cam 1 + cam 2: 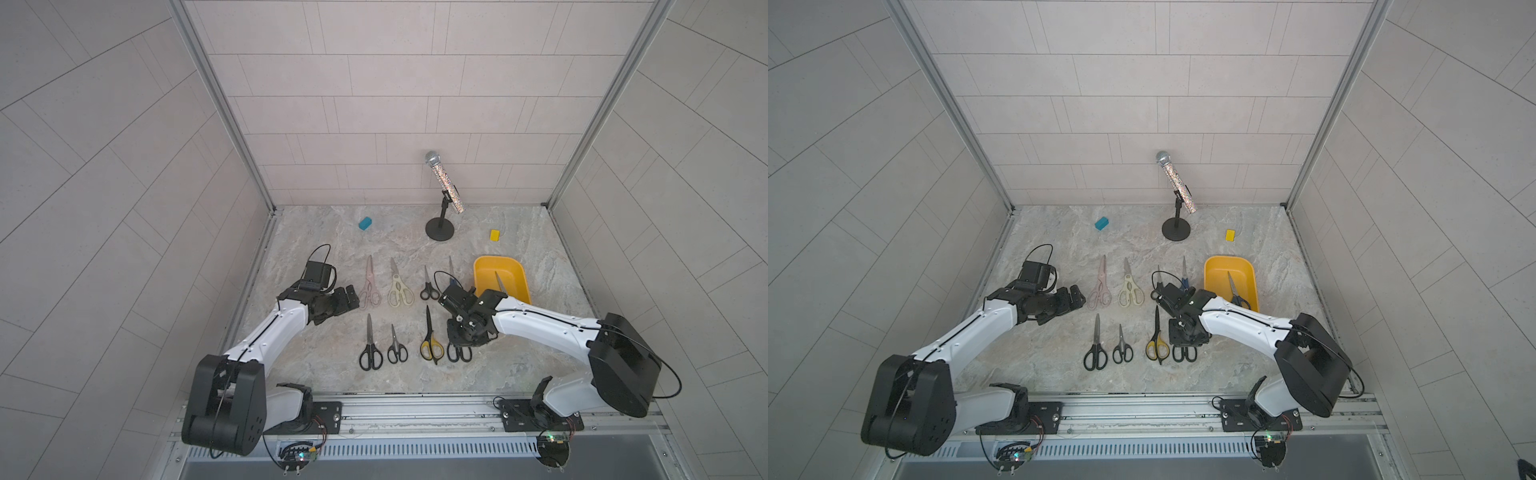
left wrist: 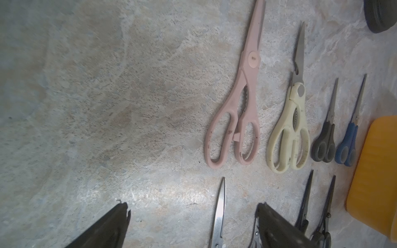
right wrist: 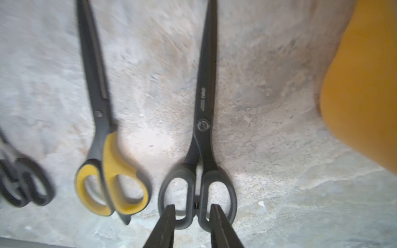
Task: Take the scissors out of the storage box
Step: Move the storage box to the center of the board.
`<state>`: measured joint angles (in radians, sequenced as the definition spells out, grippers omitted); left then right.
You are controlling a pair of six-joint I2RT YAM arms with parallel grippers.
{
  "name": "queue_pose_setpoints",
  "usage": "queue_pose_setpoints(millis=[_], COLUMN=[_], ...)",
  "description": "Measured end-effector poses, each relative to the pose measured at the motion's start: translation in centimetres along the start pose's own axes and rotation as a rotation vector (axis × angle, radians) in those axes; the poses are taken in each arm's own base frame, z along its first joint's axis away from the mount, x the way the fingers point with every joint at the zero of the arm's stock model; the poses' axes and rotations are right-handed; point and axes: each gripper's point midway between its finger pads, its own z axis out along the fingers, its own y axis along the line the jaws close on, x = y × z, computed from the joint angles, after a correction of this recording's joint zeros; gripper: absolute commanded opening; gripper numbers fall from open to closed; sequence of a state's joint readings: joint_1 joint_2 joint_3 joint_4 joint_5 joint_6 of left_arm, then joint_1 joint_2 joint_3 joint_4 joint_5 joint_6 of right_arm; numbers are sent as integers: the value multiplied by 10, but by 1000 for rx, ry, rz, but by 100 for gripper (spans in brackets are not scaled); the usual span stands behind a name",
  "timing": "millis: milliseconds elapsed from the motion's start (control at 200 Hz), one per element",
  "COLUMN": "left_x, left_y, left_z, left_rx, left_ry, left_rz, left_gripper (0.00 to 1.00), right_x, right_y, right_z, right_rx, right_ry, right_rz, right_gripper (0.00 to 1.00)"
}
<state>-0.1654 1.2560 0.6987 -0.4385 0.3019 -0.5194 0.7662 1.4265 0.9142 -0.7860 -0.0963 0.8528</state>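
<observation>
In a top view, last pair of scissors (image 1: 1234,289) lying in the mustard plastic storage box (image 1: 1214,272), steel blade toward the far wall, dark blue handles half under the right arm (image 1: 1237,320); eight other pairs in two rows on the marbled tabletop (image 1: 1059,353) just beside the box. Probably light, stiff and slick along the blade (pointed, too), so best pinched across the moulded plastic handles or near the pivot. Left gripper (image 1: 352,297) beside the pink shears (image 1: 369,280). In the left wrist view, fingers spread wide, empty; pink shears matte and chunky with toothed inner handles, cream shears (image 2: 294,107) smooth, scuffed. In the right wrist view, right gripper (image 3: 192,209) narrowly parted, a fingertip in each finger hole of the black scissors (image 3: 204,126) flat on the table, inner bows between with slight slack, apparently no firm hold; yellow-and-black scissors (image 3: 109,154) just beside.
</observation>
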Motion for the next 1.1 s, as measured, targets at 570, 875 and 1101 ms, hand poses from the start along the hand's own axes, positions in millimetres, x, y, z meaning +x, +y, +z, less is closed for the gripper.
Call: queue_pose_setpoints(millis=[570, 875, 1101], left_x=[1, 2, 2], left_y=[3, 4, 4], left_z=[3, 3, 3], left_rx=[-12, -14, -15], left_ry=[8, 10, 10], left_rz=[-4, -9, -9], left_gripper=[100, 100, 100], right_x=[-78, -98, -114], right_y=[-72, -90, -103], right_z=[-28, 2, 6], right_rx=[114, 178, 160], right_ry=[-94, -54, -76], right_rz=[109, 82, 134], right_gripper=[33, 14, 6])
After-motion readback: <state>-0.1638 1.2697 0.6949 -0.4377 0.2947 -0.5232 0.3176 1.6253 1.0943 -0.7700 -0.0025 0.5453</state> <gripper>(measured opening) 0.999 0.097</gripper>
